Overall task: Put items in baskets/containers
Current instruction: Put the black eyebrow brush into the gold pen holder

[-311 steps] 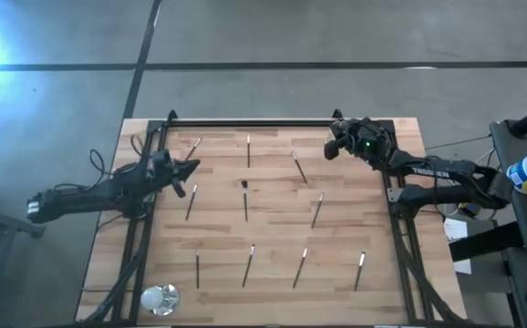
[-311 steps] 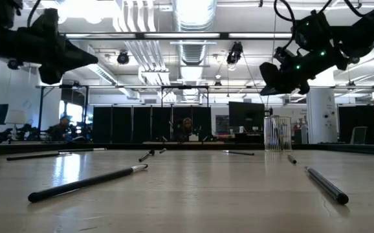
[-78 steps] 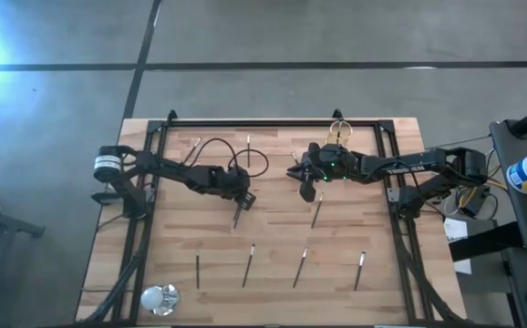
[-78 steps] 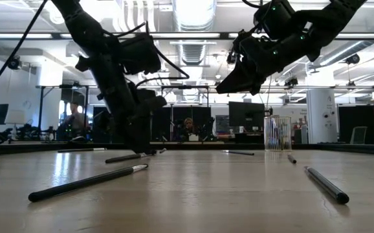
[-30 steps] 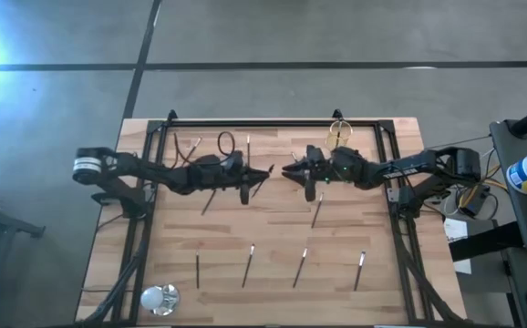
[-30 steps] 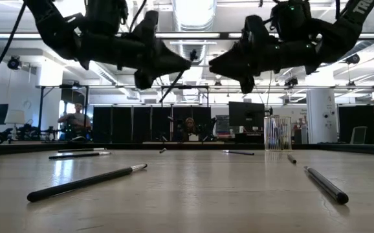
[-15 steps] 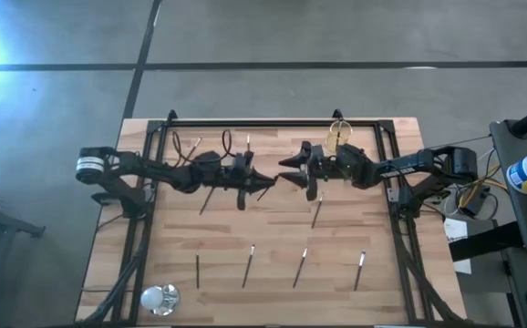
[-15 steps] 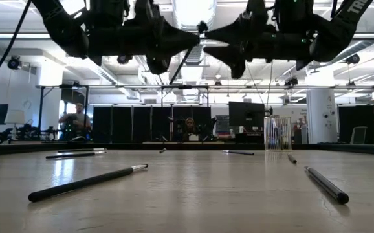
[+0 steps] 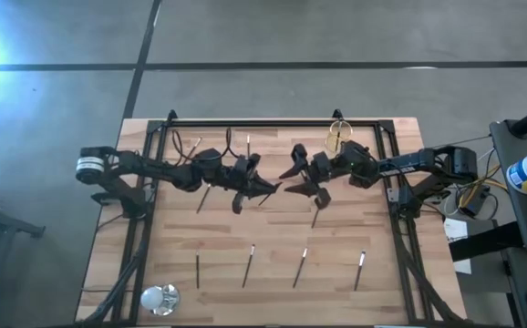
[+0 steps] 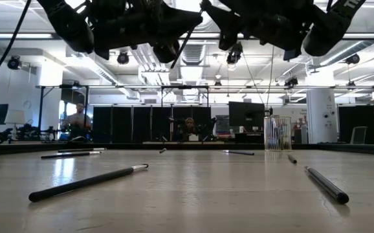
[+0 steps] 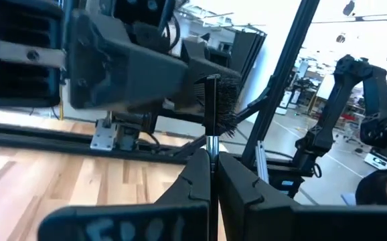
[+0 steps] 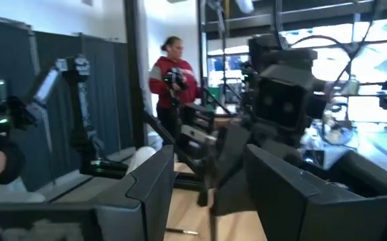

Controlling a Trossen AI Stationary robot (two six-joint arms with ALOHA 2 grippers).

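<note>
The table (image 9: 273,264) holds the work, and the task looks barely begun: the cup (image 9: 339,138), at about 1 o'clock near the far rail, shows no sticks inside as far as I can tell. The left gripper (image 9: 265,189) and right gripper (image 9: 293,175) meet high over the centre, tips nearly touching. The left one is clamped on 1 stick (image 11: 211,114), slanting between its fingers; the right one's fingers stand spread, holding nothing, seemingly placed to take it. 4 sticks (image 9: 248,265) lie along 6 o'clock, others sit near 11 o'clock.
</note>
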